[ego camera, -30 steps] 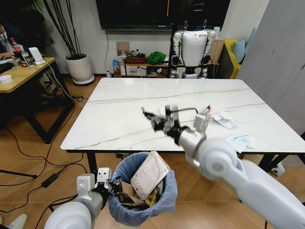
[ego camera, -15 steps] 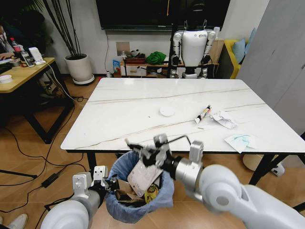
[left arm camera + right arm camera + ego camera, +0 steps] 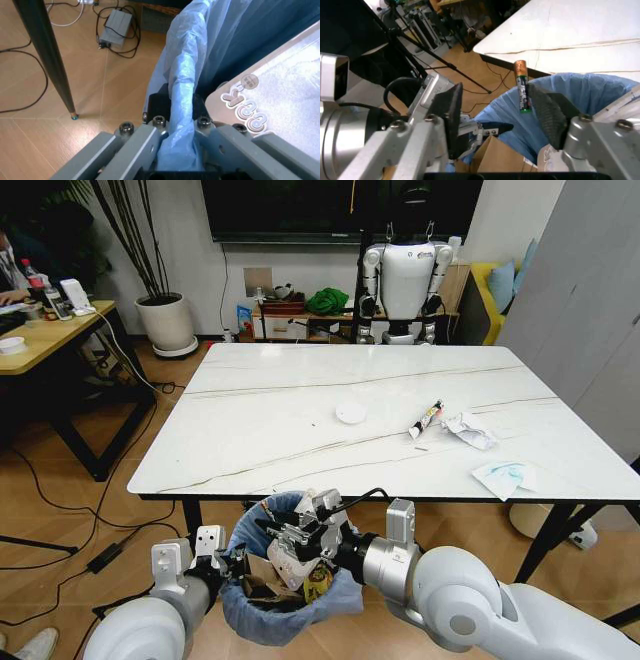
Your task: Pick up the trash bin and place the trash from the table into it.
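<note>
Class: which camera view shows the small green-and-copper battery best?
The right wrist view: the small green-and-copper battery hangs upright between the open right gripper fingers, above the blue-bagged trash bin. I cannot make it out in the other views.

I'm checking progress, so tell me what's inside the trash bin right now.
Inside the trash bin: brown cardboard, a white flat package and a yellow wrapper. The right gripper covers part of the opening; anything deeper is hidden.

Trash bin [image 3: 285, 612]: lower part just above head view's bottom edge. Left gripper [image 3: 175, 148]: fingertips hidden under bag rim. White tube [image 3: 425, 419] label too small to read. Cardboard carton [image 3: 492, 159] mostly out of frame.
</note>
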